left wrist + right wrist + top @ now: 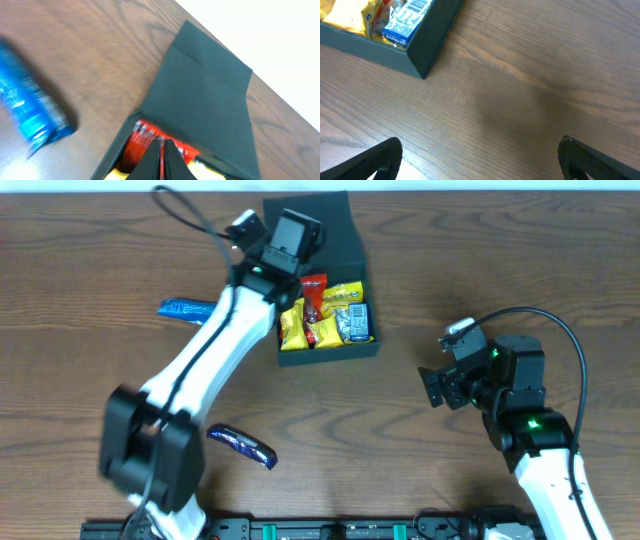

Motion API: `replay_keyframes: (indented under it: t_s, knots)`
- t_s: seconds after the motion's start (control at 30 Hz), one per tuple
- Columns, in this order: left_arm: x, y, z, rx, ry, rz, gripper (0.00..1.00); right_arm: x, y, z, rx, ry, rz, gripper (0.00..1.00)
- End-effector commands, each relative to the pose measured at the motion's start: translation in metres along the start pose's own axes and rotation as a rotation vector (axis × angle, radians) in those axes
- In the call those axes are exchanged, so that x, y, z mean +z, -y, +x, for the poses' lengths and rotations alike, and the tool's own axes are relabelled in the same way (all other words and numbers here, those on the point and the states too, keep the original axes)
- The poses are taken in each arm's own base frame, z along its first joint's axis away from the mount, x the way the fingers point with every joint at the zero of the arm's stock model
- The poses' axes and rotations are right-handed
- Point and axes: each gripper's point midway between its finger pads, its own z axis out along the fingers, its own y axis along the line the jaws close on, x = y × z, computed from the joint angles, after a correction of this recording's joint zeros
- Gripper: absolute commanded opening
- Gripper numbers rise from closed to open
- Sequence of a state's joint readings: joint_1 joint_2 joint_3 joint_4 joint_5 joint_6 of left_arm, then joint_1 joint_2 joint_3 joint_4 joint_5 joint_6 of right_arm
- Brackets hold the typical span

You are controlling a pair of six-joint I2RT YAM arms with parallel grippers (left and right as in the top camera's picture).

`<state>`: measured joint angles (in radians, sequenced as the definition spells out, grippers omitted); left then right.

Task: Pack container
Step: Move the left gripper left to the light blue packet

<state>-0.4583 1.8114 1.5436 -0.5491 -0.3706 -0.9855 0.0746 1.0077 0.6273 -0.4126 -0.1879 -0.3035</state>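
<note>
Teal box point(330, 353), flap back, part-filled, sits on bench point(500, 260) under L jaws (together, empty); R jaws apart, well right of box. Prob. best: rise clear of box wall, then fetch blue packet point(185, 309) left of box.

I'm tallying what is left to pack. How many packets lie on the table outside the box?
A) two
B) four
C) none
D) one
A: a light-blue packet lies left of the box and a dark-blue packet lies nearer the front edge; all the other packets in view are inside the box.
</note>
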Motion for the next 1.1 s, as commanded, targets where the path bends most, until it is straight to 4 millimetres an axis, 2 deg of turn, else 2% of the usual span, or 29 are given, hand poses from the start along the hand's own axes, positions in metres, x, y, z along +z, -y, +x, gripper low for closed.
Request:
replay_keyframes:
  t_s: [0.0,0.17,0.33,0.4,0.5,0.53,0.57,0.63,0.67,0.8,0.97,1.07]
  knots:
    - [-0.028,-0.022,-0.016,-0.177,0.021,-0.053,0.05,0.000,0.001,0.000,-0.005,0.003,-0.004,0.99]
    - [-0.058,-0.062,-0.017,-0.390,-0.005,-0.167,0.06,0.000,0.001,0.000,-0.005,0.003,-0.004,0.99]
    - [-0.064,-0.096,-0.013,-0.558,0.000,-0.299,0.06,0.000,0.001,0.000,-0.005,0.003,-0.004,0.99]
    - [-0.067,-0.112,-0.007,-0.657,-0.017,-0.371,0.12,0.000,0.001,0.000,-0.005,0.003,-0.004,0.99]
    - [-0.066,-0.129,-0.009,-0.683,-0.053,-0.425,0.13,0.000,0.001,0.000,-0.005,0.003,-0.004,0.99]
    - [-0.066,-0.135,-0.011,-0.684,-0.054,-0.444,0.18,0.000,0.001,0.000,-0.005,0.003,-0.004,0.99]
    - [-0.066,-0.139,-0.014,-0.676,-0.054,-0.454,0.30,0.000,0.001,0.000,-0.005,0.002,-0.004,0.99]
    - [-0.064,-0.147,-0.019,-0.653,-0.061,-0.467,0.61,0.000,0.001,0.000,-0.005,0.003,-0.004,0.99]
    - [-0.063,-0.149,-0.021,-0.647,-0.065,-0.469,0.66,0.000,0.001,0.000,-0.005,0.003,-0.004,0.99]
    - [-0.057,-0.159,-0.031,-0.682,-0.074,-0.478,0.71,0.000,0.001,0.000,-0.005,0.003,-0.004,0.99]
    - [-0.043,-0.156,-0.039,-0.825,-0.185,-0.409,0.79,0.000,0.001,0.000,-0.005,0.002,-0.004,0.99]
    - [-0.034,-0.159,-0.042,-0.866,-0.212,-0.408,0.80,0.000,0.001,0.000,-0.005,0.003,-0.004,0.99]
